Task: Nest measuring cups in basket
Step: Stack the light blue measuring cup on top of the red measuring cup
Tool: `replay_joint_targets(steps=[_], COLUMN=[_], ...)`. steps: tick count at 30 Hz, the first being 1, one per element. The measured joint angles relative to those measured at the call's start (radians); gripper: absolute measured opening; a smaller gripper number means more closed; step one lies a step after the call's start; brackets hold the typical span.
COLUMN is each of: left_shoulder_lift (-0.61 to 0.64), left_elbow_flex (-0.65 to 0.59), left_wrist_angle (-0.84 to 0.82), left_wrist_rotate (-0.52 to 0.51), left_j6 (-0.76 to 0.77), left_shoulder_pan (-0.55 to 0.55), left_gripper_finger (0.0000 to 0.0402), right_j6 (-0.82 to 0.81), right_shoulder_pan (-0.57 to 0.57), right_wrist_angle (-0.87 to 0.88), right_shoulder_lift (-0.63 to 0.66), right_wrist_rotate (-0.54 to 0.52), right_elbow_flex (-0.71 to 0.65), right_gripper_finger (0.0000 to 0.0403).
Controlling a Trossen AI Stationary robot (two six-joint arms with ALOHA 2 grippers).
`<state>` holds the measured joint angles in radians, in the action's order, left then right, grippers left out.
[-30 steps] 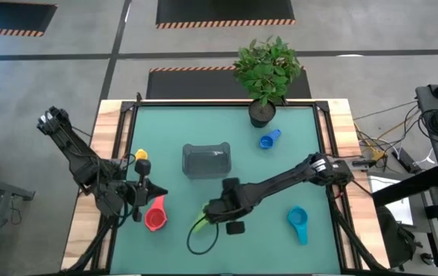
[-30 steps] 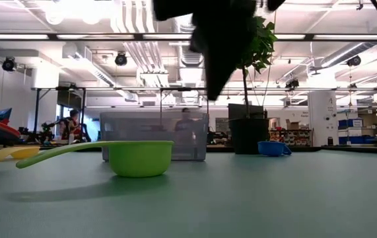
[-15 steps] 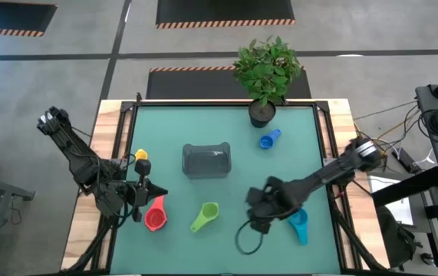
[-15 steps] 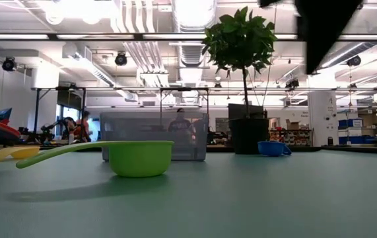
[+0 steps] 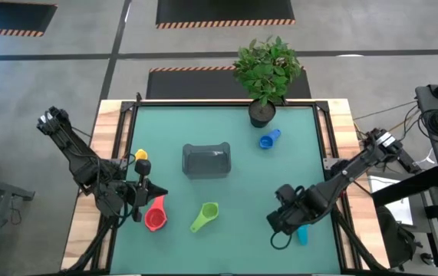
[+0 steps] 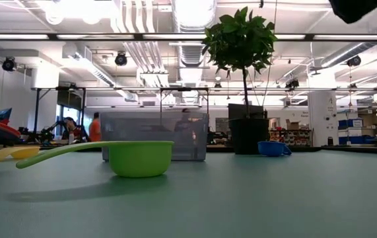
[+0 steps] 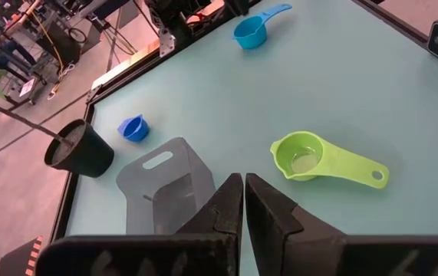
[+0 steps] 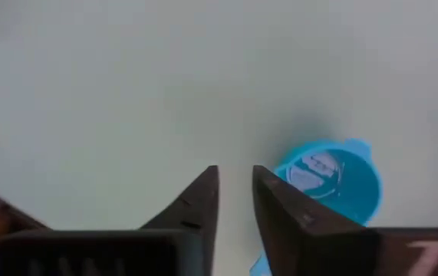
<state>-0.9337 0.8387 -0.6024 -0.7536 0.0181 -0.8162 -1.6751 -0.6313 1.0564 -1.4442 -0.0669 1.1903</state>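
Observation:
The dark grey basket (image 5: 206, 160) stands mid-table and also shows in the left wrist view (image 7: 165, 180). A green cup (image 5: 205, 216) rests upright on its base nearer the front. A red cup (image 5: 154, 215) and a yellow cup (image 5: 140, 156) lie at the left, a blue cup (image 5: 269, 139) at the far right. A teal cup (image 8: 330, 184) lies at the near right, partly under my right arm. My right gripper (image 8: 235, 192) hovers just beside it, fingers a narrow gap apart, empty. My left gripper (image 7: 244, 192) is shut and empty beside the red cup. Purple and orange cups are out of view.
A potted plant in a black pot (image 5: 261, 113) stands at the far edge, right of centre. Black rails frame the green mat (image 5: 234, 184). People move in the room behind the table in the low view.
My right gripper has swept from above the green cup toward the table's right edge and a little toward the near edge, ending over the teal cup. The green cup has stayed where it was.

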Motion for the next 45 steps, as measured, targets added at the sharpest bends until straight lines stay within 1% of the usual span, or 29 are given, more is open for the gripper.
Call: replay_joint_targets(steps=[2, 4, 6, 8, 11, 15, 20, 25, 28, 34, 39, 41, 45], left_shoulder_lift=[0.000, 0.000, 0.000, 0.000, 0.000, 0.000, 0.000, 0.000, 0.000, 0.000, 0.000, 0.000, 0.000], left_elbow_flex=[0.000, 0.000, 0.000, 0.000, 0.000, 0.000, 0.000, 0.000, 0.000, 0.000, 0.000, 0.000, 0.000], left_wrist_angle=[0.000, 0.000, 0.000, 0.001, 0.000, 0.001, 0.005, 0.005, 0.005, 0.005, 0.022, 0.032, 0.034], left_wrist_rotate=[0.000, 0.000, -0.001, -0.006, -0.007, -0.007, -0.007, -0.007, -0.007, -0.013, -0.071, -0.076, -0.075], left_j6=[0.000, -0.001, -0.001, -0.001, -0.002, -0.002, -0.002, -0.002, -0.002, -0.002, -0.003, -0.010, -0.010], left_shoulder_pan=[0.000, 0.000, 0.000, 0.000, 0.000, 0.000, 0.000, 0.000, 0.000, 0.000, 0.000, 0.000, 0.000], left_gripper_finger=[0.0000, 0.0000, 0.0000, 0.0000, 0.0000, 0.0000, 0.0000, 0.0000, 0.0000, 0.0000, 0.0000, 0.0000, 0.0000], right_j6=[-0.052, -0.092, -0.110, -0.106, -0.078, -0.022, 0.054, 0.097, 0.130, 0.204, 0.303, 0.345, 0.436], right_shoulder_pan=[-0.006, -0.016, -0.022, -0.030, -0.037, -0.041, -0.041, -0.041, -0.041, -0.041, -0.040, -0.040, -0.030], right_wrist_angle=[-0.003, 0.002, -0.002, -0.008, -0.044, -0.068, -0.074, -0.072, -0.067, -0.066, -0.036, 0.002, 0.042], right_shoulder_lift=[-0.013, -0.031, -0.050, -0.064, -0.085, -0.109, -0.146, -0.190, -0.210, -0.218, -0.218, -0.219, -0.220], right_wrist_rotate=[0.024, 0.082, 0.140, 0.175, 0.199, 0.198, 0.172, 0.172, 0.172, 0.172, 0.162, 0.118, -0.022], right_elbow_flex=[-0.016, -0.038, -0.055, -0.074, -0.097, -0.107, -0.103, -0.110, -0.104, -0.083, -0.028, 0.009, 0.083], right_gripper_finger=[0.0106, 0.0128, 0.0148, 0.0164, 0.0178, 0.0181, 0.0165, 0.0130, 0.0097, 0.0018, 0.0011, 0.0011, 0.0011])
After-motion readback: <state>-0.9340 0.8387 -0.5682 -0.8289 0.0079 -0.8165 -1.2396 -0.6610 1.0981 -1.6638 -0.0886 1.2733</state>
